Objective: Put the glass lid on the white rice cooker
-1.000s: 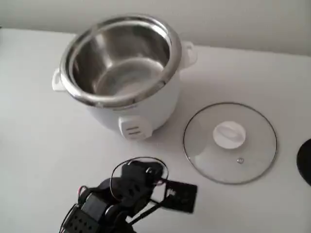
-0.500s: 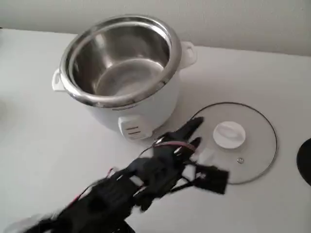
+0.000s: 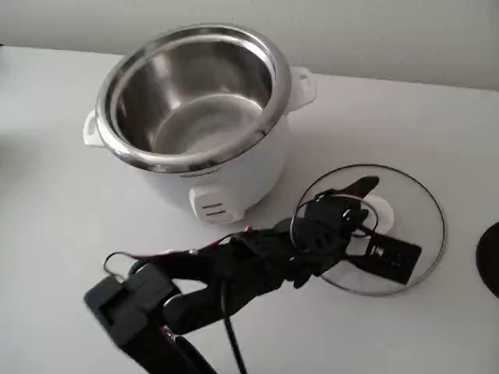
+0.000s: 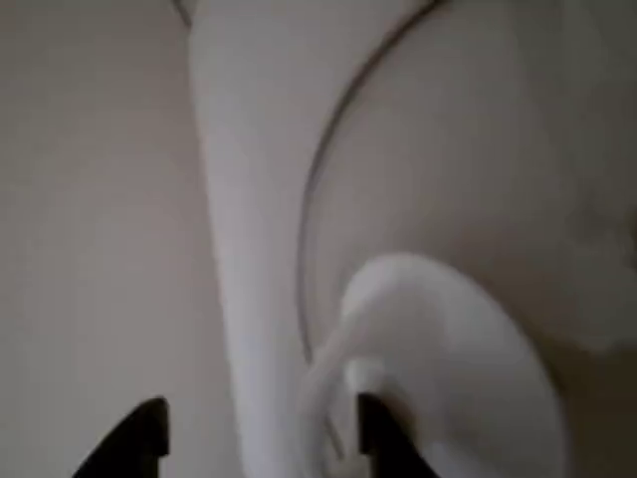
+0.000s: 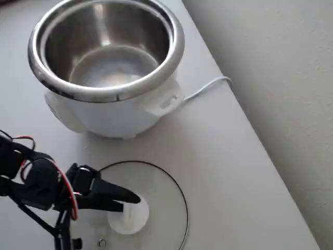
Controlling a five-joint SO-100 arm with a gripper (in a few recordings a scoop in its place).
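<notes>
Your fixed view looks down at a slant from the front onto the table (image 3: pixel 54 210). Your overhead view looks straight down, closer in. Both share the rice cooker (image 3: pixel 195 117) and lid (image 3: pixel 421 210). Your wrist view sits very close over the lid's knob (image 4: pixel 448 349), blurred.

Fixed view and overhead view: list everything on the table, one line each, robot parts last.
rice cooker: one, white with steel pot, open, back left in the fixed view.
glass lid: one, clear with white knob, flat on the table in front of the cooker.
cord: one, white, right of the cooker.
dark object: one, black, right edge, cut off.
table: one, white.
arm: one, black.
gripper: one, black, open over the knob.
</notes>
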